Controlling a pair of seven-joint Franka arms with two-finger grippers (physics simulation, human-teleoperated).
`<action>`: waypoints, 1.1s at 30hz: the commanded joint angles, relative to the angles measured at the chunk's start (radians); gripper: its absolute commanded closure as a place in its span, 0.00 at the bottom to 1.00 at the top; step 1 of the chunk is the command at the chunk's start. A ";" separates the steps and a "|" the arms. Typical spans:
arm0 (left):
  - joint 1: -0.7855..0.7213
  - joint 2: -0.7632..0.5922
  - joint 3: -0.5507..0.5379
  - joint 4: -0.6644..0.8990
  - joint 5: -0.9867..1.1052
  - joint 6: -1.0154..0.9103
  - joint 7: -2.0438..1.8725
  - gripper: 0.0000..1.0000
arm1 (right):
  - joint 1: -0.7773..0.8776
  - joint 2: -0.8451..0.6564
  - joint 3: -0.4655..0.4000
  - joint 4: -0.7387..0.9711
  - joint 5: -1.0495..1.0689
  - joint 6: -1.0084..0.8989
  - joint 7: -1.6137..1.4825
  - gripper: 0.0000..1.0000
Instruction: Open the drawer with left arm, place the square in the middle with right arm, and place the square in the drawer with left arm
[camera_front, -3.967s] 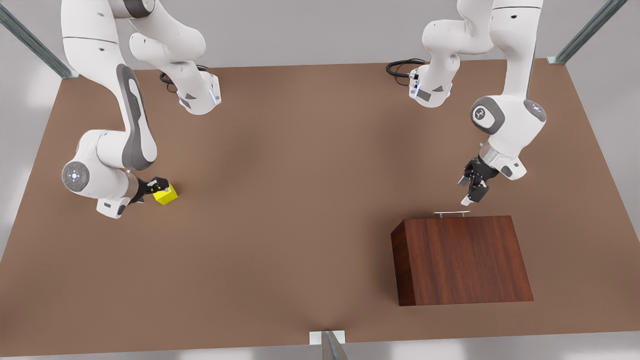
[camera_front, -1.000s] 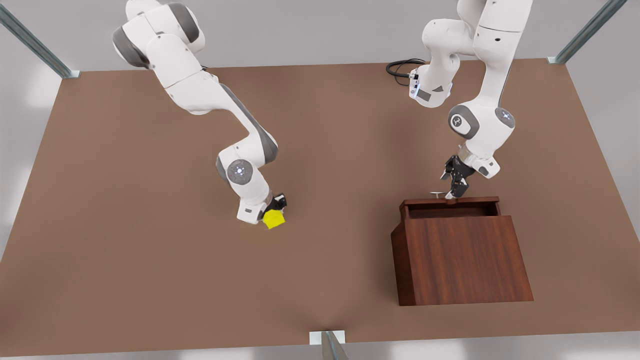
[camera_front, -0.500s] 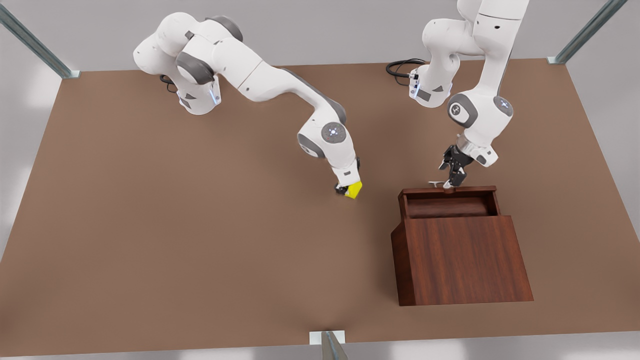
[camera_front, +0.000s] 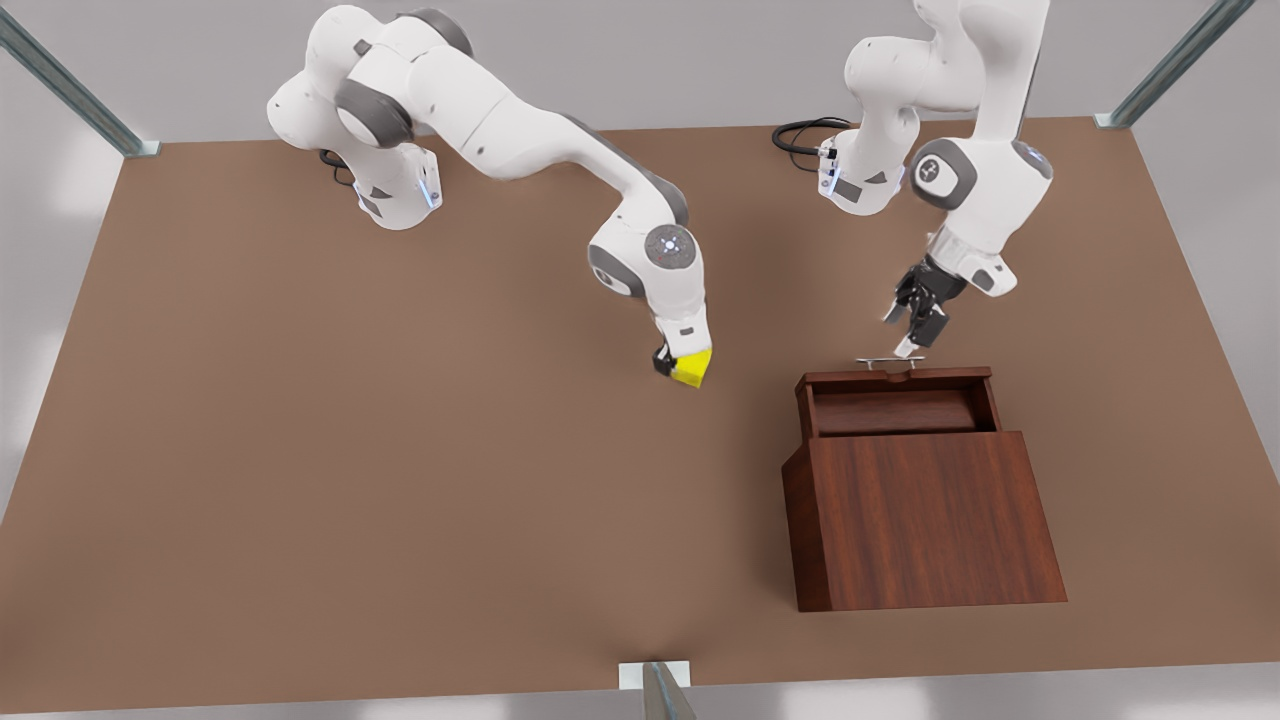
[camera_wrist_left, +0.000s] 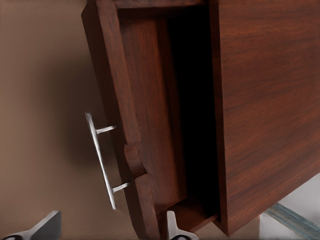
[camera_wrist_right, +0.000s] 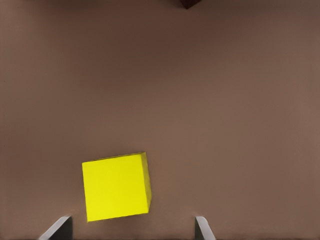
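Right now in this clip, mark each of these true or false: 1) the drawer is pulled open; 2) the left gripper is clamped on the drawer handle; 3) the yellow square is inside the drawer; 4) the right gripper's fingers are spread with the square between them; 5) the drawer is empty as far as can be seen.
1) True. The drawer sticks out of the cabinet.
2) False. The left gripper is open and hangs just above the handle, clear of it.
3) False. The square is on the table, to the front view's left of the cabinet.
4) True. The right gripper is open, not clamping the square.
5) True. No object is visible inside.
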 joint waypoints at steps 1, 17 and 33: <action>-0.001 0.000 0.002 0.005 0.161 -0.001 0.005 0.00 | -0.007 -0.015 -0.002 -0.006 0.000 -0.007 -0.002 0.00; -0.183 0.629 -0.131 1.072 0.646 -0.972 0.550 0.00 | -0.902 -0.440 -0.065 0.000 0.017 -0.629 0.021 0.00; -0.461 0.798 -0.129 0.818 0.734 -0.545 0.375 0.00 | -0.895 -0.442 -0.063 0.037 0.015 -0.608 0.032 0.00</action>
